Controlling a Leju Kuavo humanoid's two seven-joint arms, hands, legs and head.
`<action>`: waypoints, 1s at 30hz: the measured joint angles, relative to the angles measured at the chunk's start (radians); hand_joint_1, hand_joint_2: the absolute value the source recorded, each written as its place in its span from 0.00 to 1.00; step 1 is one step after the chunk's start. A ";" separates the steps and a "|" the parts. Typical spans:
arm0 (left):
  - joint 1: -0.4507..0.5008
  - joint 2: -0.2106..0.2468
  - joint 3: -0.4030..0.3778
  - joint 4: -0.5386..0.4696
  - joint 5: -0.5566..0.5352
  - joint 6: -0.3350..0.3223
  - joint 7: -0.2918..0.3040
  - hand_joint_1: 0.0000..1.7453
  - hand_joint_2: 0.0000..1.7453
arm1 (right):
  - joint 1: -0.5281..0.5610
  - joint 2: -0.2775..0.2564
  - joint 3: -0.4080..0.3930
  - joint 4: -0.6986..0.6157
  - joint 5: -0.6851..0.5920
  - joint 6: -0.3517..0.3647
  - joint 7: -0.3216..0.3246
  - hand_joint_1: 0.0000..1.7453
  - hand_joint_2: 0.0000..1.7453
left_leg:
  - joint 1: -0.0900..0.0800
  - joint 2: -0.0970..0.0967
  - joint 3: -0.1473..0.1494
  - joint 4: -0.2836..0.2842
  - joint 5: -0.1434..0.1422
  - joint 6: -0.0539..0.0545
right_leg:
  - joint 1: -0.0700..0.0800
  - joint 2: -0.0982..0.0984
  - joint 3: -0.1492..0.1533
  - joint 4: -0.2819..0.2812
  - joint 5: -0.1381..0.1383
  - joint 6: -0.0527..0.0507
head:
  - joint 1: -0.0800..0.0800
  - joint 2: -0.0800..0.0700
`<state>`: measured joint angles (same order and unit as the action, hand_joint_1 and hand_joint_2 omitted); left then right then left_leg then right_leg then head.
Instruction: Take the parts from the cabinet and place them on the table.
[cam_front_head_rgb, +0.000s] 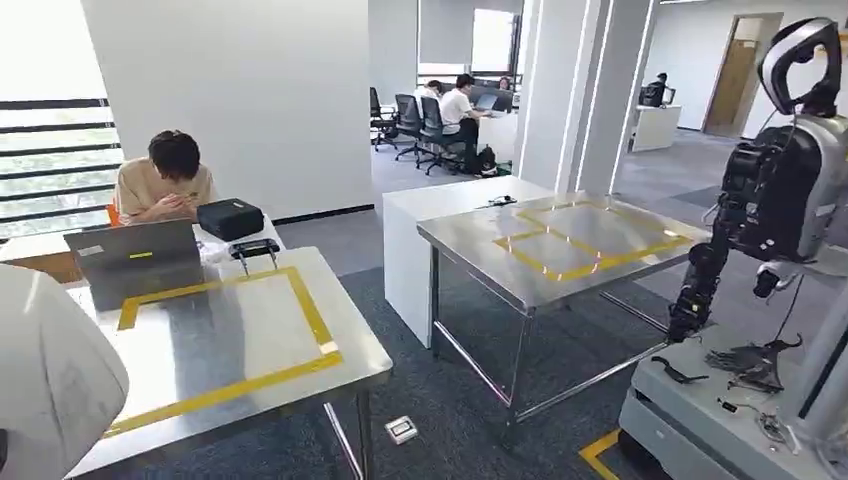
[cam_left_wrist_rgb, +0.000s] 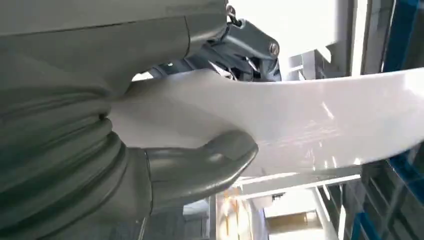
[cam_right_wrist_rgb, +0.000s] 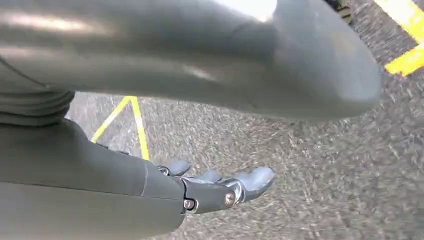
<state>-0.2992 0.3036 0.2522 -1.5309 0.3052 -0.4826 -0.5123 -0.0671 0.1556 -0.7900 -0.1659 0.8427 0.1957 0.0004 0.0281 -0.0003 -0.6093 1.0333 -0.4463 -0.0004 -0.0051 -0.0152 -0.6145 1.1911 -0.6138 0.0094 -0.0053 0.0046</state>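
Note:
My left hand (cam_left_wrist_rgb: 125, 150) grips a large white curved part (cam_left_wrist_rgb: 325, 125), with the thumb pressed against its lower face. The same white part (cam_front_head_rgb: 50, 385) fills the lower left corner of the head view, in front of a steel table (cam_front_head_rgb: 250, 330) marked with a yellow tape rectangle. My right hand (cam_right_wrist_rgb: 215, 187) hangs over grey carpet with its fingers stretched out and nothing in it.
A person (cam_front_head_rgb: 165, 180) sits behind the near table at a laptop (cam_front_head_rgb: 135, 260), beside a black case (cam_front_head_rgb: 230, 218). A second taped steel table (cam_front_head_rgb: 570, 245) stands to the right. Another humanoid robot (cam_front_head_rgb: 780, 180) is at the far right. A small white box (cam_front_head_rgb: 401, 429) lies on the floor.

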 joint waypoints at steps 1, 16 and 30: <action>0.000 -0.001 0.000 0.000 0.000 0.000 0.000 1.00 1.00 | 0.001 0.000 0.000 0.000 0.001 0.000 0.001 0.00 0.00 | -0.001 -0.013 -0.005 0.000 0.002 0.002 | 0.000 0.007 -0.039 0.080 -0.034 0.001 | 0.000 0.000; -0.030 0.007 0.000 0.040 -0.012 0.004 0.002 1.00 1.00 | 0.001 -0.001 0.000 0.000 -0.002 0.001 0.011 0.00 0.00 | -0.005 -0.012 -0.111 0.179 -0.083 -0.056 | 0.003 -0.001 0.070 -0.187 0.128 -0.055 | -0.003 0.000; -0.079 -0.010 -0.025 0.104 -0.016 0.003 0.000 1.00 1.00 | -0.004 -0.002 -0.001 0.000 -0.010 -0.002 0.013 0.00 0.00 | -0.006 0.002 -0.002 0.001 0.001 0.001 | 0.006 -0.010 0.021 -0.053 0.030 -0.003 | -0.002 0.000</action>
<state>-0.3780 0.2933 0.2270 -1.4267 0.2895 -0.4795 -0.5123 -0.0714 0.1537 -0.7912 -0.1659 0.8328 0.1934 0.0134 0.0225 0.0016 -0.6112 1.0341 -0.4457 0.0009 0.0006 -0.0257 -0.5938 1.1382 -0.5835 0.0060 -0.0072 0.0046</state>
